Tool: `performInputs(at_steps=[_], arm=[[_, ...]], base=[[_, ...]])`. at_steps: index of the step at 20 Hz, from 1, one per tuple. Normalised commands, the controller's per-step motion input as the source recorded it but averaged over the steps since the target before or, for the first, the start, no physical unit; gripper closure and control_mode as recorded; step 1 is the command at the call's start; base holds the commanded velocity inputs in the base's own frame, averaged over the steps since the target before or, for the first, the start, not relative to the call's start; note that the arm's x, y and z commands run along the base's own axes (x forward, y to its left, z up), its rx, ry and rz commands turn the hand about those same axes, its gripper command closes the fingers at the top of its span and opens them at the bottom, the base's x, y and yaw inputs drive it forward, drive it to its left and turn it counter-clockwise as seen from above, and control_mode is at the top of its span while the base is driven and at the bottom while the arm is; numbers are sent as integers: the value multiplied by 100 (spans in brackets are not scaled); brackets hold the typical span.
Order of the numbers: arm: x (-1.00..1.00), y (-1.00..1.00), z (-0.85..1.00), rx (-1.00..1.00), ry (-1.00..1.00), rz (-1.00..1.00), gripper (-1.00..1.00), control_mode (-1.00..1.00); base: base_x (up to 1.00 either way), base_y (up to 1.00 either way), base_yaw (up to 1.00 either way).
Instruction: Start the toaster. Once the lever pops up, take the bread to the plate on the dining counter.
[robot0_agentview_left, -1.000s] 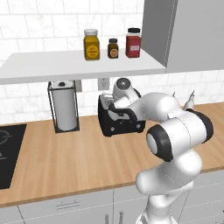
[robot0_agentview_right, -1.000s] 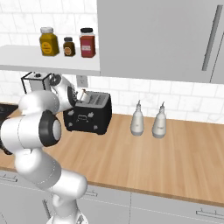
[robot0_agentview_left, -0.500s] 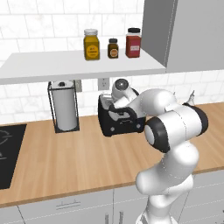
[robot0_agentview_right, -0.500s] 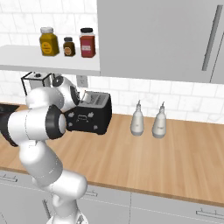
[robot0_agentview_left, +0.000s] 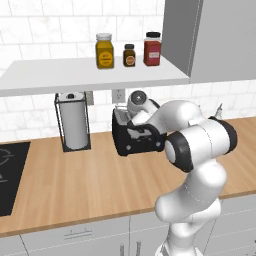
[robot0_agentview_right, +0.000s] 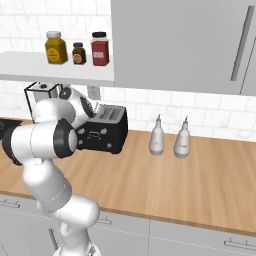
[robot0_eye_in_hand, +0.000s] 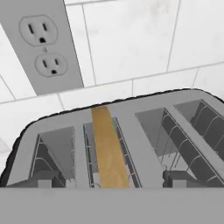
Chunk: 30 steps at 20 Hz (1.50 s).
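Observation:
The black toaster (robot0_agentview_left: 140, 144) (robot0_agentview_right: 102, 136) stands on the wall-side wood counter, against the tiled wall. From just above its front edge, the hand view looks down on the toaster's top (robot0_eye_in_hand: 133, 140). A tan slice of bread (robot0_eye_in_hand: 107, 148) stands in the second slot from the left. My gripper (robot0_eye_in_hand: 111, 179) is open, its dark fingertips (robot0_eye_in_hand: 43, 177) set wide apart over the toaster's near edge, with the bread slice between them. The arm's wrist hangs over the toaster in both base views. The plate and the dining counter are out of view.
A paper towel holder (robot0_agentview_left: 73, 122) stands left of the toaster, with a black cooktop (robot0_agentview_left: 7, 175) further left. Two pale bottles (robot0_agentview_right: 157, 140) sit to the right. Jars (robot0_agentview_left: 105, 50) line the shelf overhead. A wall outlet (robot0_eye_in_hand: 43, 43) sits behind the toaster.
The arm's elbow has shifted slightly. The hand stays over the toaster, and the toaster and bread have not moved.

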Motion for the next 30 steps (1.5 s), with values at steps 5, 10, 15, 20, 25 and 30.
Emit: performInputs(at_steps=[5,10,15,20,25,30], arm=[[0,0,-2,-3,-9,0,100,-100],[0,0,0,0,-10,0,100,-100],[0,0,20,0,-14,0,100,-100],[-13,0,52,1,-11,0,100,-100],[-27,0,59,1,-11,0,100,-100],[-42,2,58,2,-2,0,100,-100]], base=[[0,0,0],[0,0,0],[0,0,0],[0,0,0],[0,0,0],[0,0,0]])
